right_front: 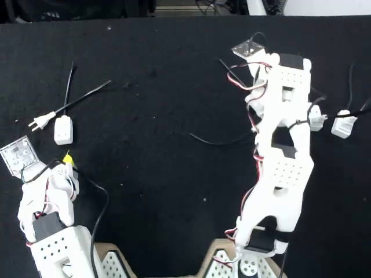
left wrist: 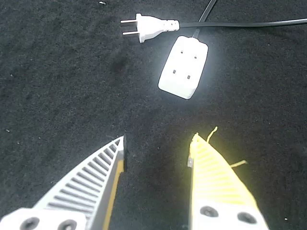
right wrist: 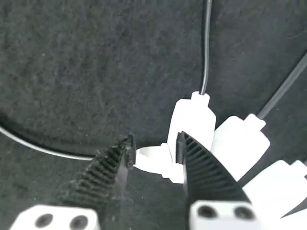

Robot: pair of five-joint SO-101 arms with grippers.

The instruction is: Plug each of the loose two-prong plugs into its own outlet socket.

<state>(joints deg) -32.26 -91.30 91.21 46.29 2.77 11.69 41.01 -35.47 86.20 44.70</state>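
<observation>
Left arm's fingers (left wrist: 103, 165), lower left of the high view: spread wide, holding nothing, above the black desk (left wrist: 57, 86); just past them we list a loose two-prong plug (left wrist: 148, 27) lying beside its outlet socket (left wrist: 183, 67). Right arm's fingers (right wrist: 199, 167), frame right: we record them closed on a second plug (right wrist: 153, 160) that touches a second socket (right wrist: 192, 122).

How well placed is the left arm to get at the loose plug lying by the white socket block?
Probably well. The left gripper is open above bare cloth, and the plug lies free ahead. The socket block sits nearer, partly between them, so the arm may need to pass over it.
</observation>
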